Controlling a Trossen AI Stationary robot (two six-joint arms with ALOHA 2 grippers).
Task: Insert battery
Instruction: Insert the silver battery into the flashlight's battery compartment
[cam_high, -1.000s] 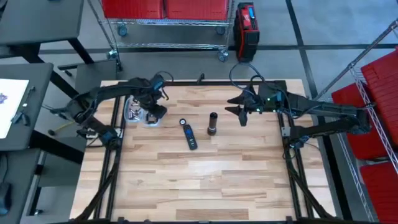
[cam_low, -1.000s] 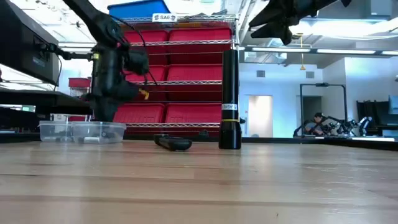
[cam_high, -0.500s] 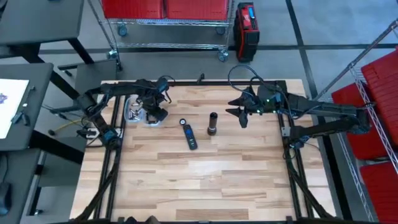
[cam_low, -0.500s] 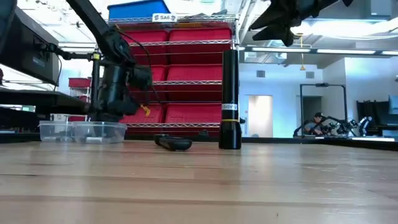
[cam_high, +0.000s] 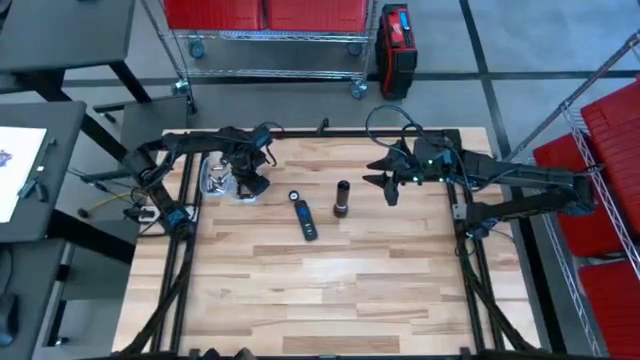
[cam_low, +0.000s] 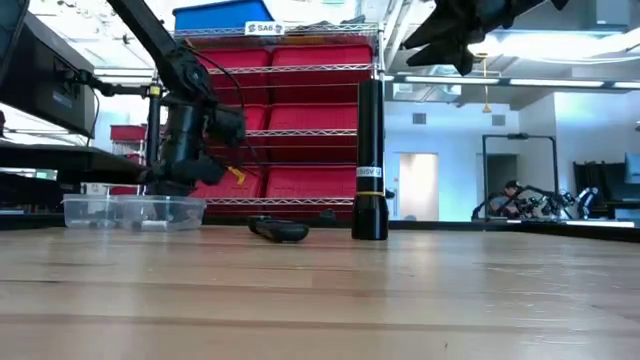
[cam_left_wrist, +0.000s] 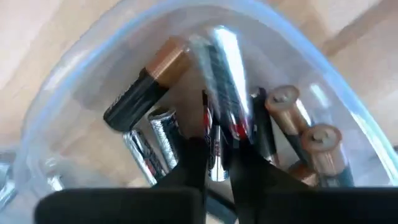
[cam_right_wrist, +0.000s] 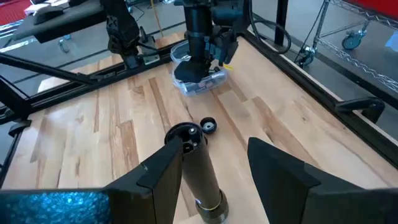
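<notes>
**Picking one battery from a crowded tub**

The left gripper (cam_left_wrist: 216, 163) is down inside the clear tub (cam_high: 222, 181), which sits near the table's (cam_high: 330, 290) ten o'clock corner in the high view. In the left wrist view its fingers (cam_left_wrist: 194, 163) are nearly closed around the end of a silver battery (cam_left_wrist: 219, 93) lying among several others, including a copper-topped battery (cam_left_wrist: 146, 84). They look clamped on it, though whether the battery has left the pile cannot be seen.

The right gripper (cam_high: 385, 179) hangs above the table with its fingers spread and nothing between them, at three o'clock from the upright flashlight (cam_high: 342, 199). The flashlight's open end faces up. Its cap (cam_right_wrist: 208, 125) lies on the wood beside it, and a dark blue piece (cam_high: 305, 220) lies close by.

The battery is probably a stiff, smooth metal cylinder, light yet dense, and likely to roll or twist in the fingers. Holding it across the barrel near one end, as appears to be the case here, should leave the far end free to enter the tube. Its neighbours touch it and could be dragged up. The thin tub may also shift.
</notes>
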